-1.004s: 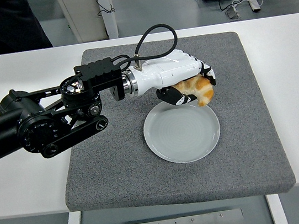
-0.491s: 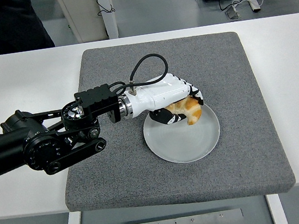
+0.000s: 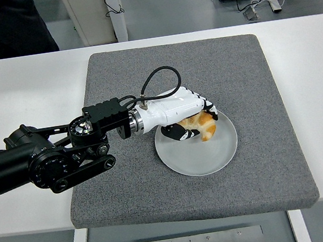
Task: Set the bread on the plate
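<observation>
A golden-brown piece of bread point(image 3: 201, 125) lies on or just above the upper left part of a pale grey round plate point(image 3: 205, 154). My left hand point(image 3: 192, 119), white with black fingertips, reaches in from the left and its fingers are curled over the bread, still holding it. The hand covers the top of the bread, so only its lower right end shows. I cannot tell whether the bread touches the plate. My right arm is nowhere in the picture.
The plate rests on a dark grey mat point(image 3: 245, 73) that covers the middle of the white table point(image 3: 317, 75). A black cable point(image 3: 158, 76) loops up from the hand's wrist. A person in dark clothing point(image 3: 4, 26) stands at the top left.
My left hand has carried the bread down and leftward, from above the plate's far rim to low over the plate's upper left part. The arm has pulled back toward the left.
</observation>
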Motion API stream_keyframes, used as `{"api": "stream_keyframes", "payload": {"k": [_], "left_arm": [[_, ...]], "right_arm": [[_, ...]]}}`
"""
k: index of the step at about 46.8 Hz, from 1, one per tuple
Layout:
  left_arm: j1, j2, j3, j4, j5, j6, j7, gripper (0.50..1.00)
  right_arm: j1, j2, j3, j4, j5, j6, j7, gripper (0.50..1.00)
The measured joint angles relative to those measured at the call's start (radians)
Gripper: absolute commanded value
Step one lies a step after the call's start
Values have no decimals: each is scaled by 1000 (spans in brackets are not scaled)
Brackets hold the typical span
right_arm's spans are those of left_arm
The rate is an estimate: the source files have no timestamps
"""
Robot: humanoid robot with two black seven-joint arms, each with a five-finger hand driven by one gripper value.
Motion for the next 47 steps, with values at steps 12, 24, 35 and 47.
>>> {"api": "stream_keyframes", "payload": {"k": [12,24,35,47], "left_arm": [[9,-30,59,7,-9,51,-1,577],[17,-37,59,27,-18,53,-1,590],[18,-37,57,29,-21,65,-8,622],[24,-35,75,29,-38,66,-23,636]], "right_arm": [[0,0,0,0,0,0,0,1000],[0,0,0,0,0,0,0,1000],[0,0,0,0,0,0,0,1000],[0,0,0,0,0,0,0,1000]]}}
